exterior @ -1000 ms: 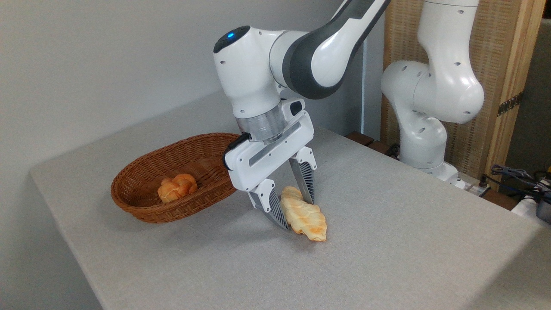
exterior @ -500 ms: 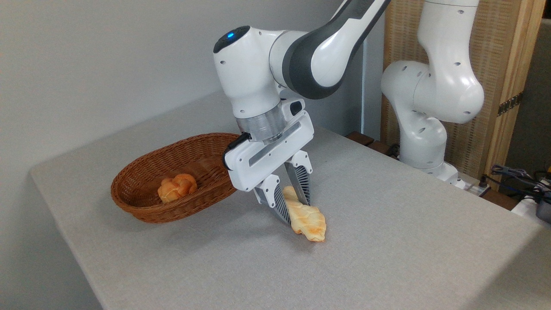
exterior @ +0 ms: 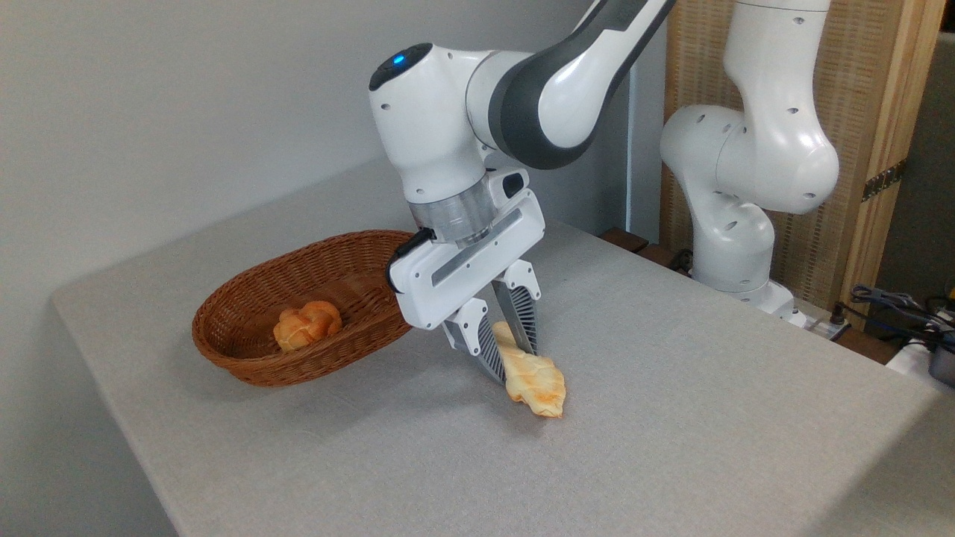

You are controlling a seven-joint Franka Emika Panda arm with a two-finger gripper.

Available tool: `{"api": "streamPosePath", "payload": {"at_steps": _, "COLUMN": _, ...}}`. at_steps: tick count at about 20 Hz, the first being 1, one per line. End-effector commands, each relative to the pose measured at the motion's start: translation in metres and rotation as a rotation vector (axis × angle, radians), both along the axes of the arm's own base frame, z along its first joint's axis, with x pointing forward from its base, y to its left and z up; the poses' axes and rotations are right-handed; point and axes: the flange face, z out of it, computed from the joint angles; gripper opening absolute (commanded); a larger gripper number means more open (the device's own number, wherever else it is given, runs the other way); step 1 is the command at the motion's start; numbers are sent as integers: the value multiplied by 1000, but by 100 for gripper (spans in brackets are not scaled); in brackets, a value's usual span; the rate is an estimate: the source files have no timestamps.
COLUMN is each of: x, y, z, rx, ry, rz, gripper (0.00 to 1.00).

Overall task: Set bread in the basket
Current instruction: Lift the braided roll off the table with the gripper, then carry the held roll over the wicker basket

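Observation:
The bread (exterior: 533, 379), a long braided loaf in cream and golden-orange, lies on the grey table just right of the basket. My gripper (exterior: 513, 364) is shut on the loaf's far half, one ribbed finger on each side, and the fingertips sit close to the table. The near tapered end sticks out toward the front. The basket (exterior: 246, 356) is an oval, reddish-brown wicker one to the left of the gripper, partly hidden behind my hand.
A small round orange knotted bun (exterior: 306, 324) lies inside the basket. The arm's white base (exterior: 735, 246) stands at the back right, with a wooden panel behind it and cables (exterior: 895, 306) at the far right. A wall runs behind the table.
The fingers have closed from wide apart onto the loaf, squeezing it narrower. The gripper has not risen, and the loaf is still on the table.

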Motion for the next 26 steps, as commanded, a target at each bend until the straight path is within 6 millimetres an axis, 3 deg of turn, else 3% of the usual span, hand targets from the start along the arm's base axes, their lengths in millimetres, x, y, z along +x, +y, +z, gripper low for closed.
{"api": "streamPosePath", "payload": {"at_steps": 1, "x": 8, "y": -14, "z": 38, "rx": 20, "ry": 14, "rz": -30, "gripper": 16}}
{"api": "streamPosePath", "payload": {"at_steps": 5, "x": 14, "y": -14, "z": 63, "rx": 3, "ry": 12, "rz": -7, "gripper": 14}}
{"api": "streamPosePath", "payload": {"at_steps": 8, "x": 14, "y": -16, "z": 70, "rx": 0, "ry": 17, "rz": -4, "gripper": 10}}
{"api": "streamPosePath", "payload": {"at_steps": 12, "x": 19, "y": -28, "z": 102, "rx": -63, "ry": 8, "rz": 63, "gripper": 11}}
{"api": "streamPosePath", "payload": {"at_steps": 14, "x": 18, "y": -53, "z": 130, "rx": -165, "ry": 1, "rz": 160, "gripper": 12}}
{"api": "streamPosePath", "payload": {"at_steps": 21, "x": 22, "y": -126, "z": 140, "rx": -304, "ry": -28, "rz": 446, "gripper": 20}}
{"api": "streamPosePath", "payload": {"at_steps": 23, "x": 26, "y": -146, "z": 138, "rx": -343, "ry": -49, "rz": 576, "gripper": 26}}
{"api": "streamPosePath", "payload": {"at_steps": 26, "x": 30, "y": -177, "z": 129, "rx": -363, "ry": -50, "rz": 847, "gripper": 50}}
